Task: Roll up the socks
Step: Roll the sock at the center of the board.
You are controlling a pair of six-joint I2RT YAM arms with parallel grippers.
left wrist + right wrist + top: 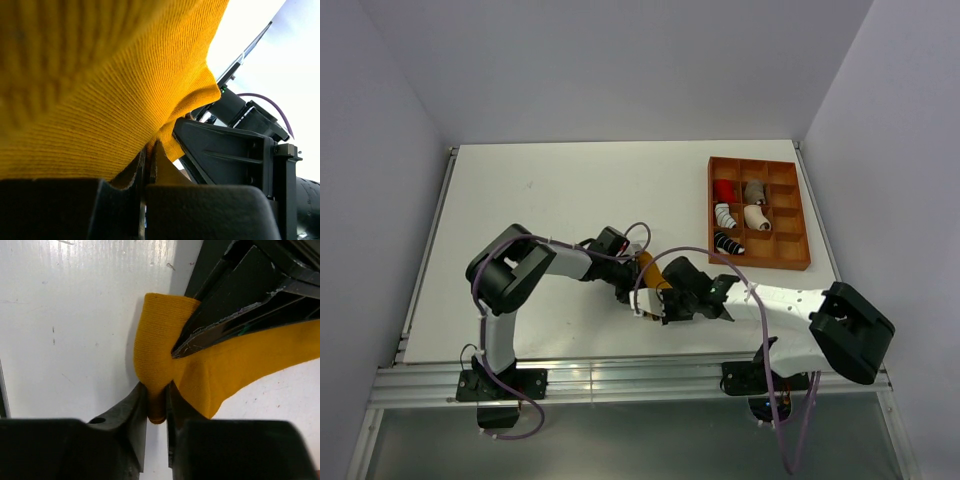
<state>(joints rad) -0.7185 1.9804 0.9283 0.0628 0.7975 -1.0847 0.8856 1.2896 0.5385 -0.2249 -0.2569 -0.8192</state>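
Sock (648, 268) (the mustard one) sits at the near middle of the table (540, 200), left of the tray (765, 265). We have left gripper (148, 165) and right gripper (156, 405) each clamped on its folds.

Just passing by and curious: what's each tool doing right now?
Left tool: closed on the mustard sock.
Right tool: closed on a fold of the same sock.

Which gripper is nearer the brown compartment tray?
Right. The right gripper sits left of and below the tray in the top view; the left gripper lies farther left. Both pinch the mustard sock.
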